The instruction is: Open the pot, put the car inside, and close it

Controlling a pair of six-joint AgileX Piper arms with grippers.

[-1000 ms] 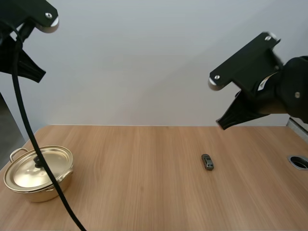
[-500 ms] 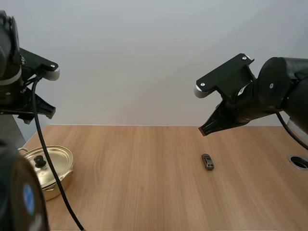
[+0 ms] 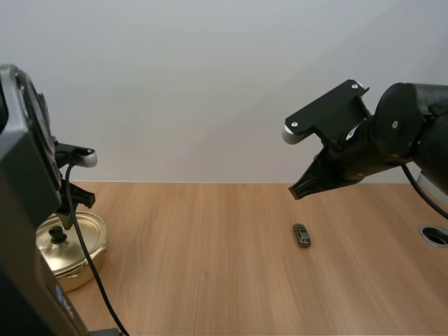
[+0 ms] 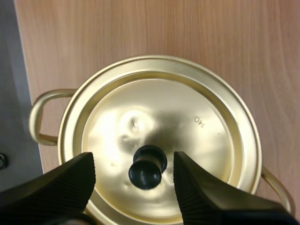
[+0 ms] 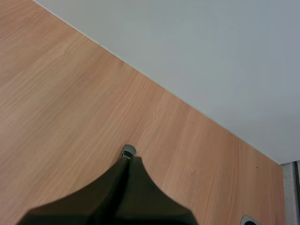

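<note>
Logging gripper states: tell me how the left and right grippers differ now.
The left gripper is open, its fingers apart over the lid's knob; the right gripper is shut into one wedge. The left hangs over the pot, the right above the car. Both are black and hold nothing.

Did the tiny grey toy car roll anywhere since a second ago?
No. The small grey toy car lies at the same spot on the wooden table, level with the round hole at the right edge, as before.

Lidded pot [image 3: 89, 233] sits left on the table [image 3: 196, 280], car [image 3: 302, 235] well apart.
</note>
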